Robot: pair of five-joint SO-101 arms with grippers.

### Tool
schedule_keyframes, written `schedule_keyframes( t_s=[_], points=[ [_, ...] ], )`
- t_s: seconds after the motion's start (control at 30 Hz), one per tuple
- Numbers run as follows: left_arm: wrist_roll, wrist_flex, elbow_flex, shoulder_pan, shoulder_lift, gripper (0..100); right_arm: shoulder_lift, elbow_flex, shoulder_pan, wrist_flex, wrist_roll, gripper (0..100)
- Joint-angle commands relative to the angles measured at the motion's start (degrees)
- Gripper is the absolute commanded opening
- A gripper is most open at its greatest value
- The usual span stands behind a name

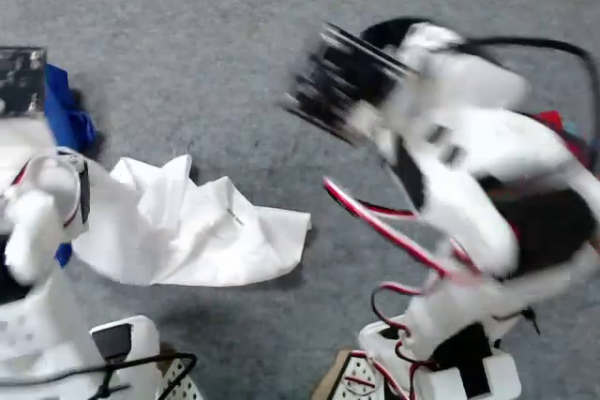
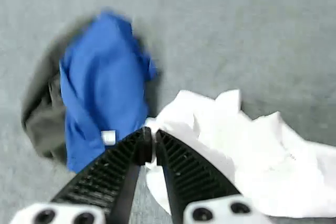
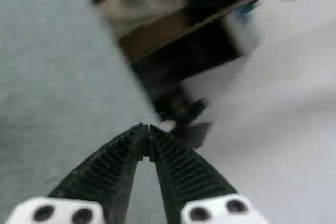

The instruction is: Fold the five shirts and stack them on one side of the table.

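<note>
White shirt (image 1: pixel 197 231): one. Blue shirt (image 2: pixel 102 82): one. Grey shirt (image 2: pixel 42 124): perhaps one. Left hand (image 2: pixel 148 148), right hand (image 3: pixel 148 141): two.

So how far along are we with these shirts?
Maybe two done: the red and teal ones at the table's right side; the blue shirt lies atop a dark garment at the table's left side, a loose pile. In hand: the crumpled white shirt, with the jaws of the left arm shut at its edge. The right arm is raised above the table, jaws shut. Left: folding the white one and any others.

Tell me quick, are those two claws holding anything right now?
Left gripper: shut, tips at the white shirt's edge; a grip on it cannot be told.
Right gripper: shut, holding nothing, above the table.
</note>
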Motion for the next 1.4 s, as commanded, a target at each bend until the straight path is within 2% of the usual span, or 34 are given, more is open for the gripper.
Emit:
schedule_keyframes(
  t_s=[0.0,0.13,0.27,0.4,0.5,0.73,1.1,1.23,1.37],
  points=[
    [-0.35,-6.95,10.02,-6.15,-4.09,2,0.48,14.55,-5.32,-1.05,-4.04,3.7],
    [-3.69,-13.98,22.77,-10.11,-8.92,2,3.56,31.25,-12.53,-6.77,-5.71,10.6],
    [-5.10,-20.92,35.34,-12.57,-13.67,2,8.40,42.68,-20.53,-14.15,-6.68,12.0],
    [-5.10,-27.69,45.27,-15.38,-16.66,2,16.04,47.43,-25.01,-20.48,-9.67,12.2],
    [-5.10,-28.57,49.76,-15.65,-17.01,2,23.34,47.25,-25.36,-23.12,-10.73,12.2],
    [-4.84,-28.75,52.57,-15.74,-17.01,2,38.81,38.02,-25.36,-23.47,-12.13,12.3],
    [-4.75,-28.75,57.93,-15.82,-17.45,2,61.67,14.02,-24.92,-13.27,-13.10,11.5],
    [-4.75,-28.66,57.93,-15.91,-17.45,2,68.44,5.85,-22.55,-7.47,-10.81,0.1],
    [-4.75,-28.75,57.67,-15.82,-17.45,2,71.78,-1.80,-19.65,0.44,-7.38,0.4]
  ],
)
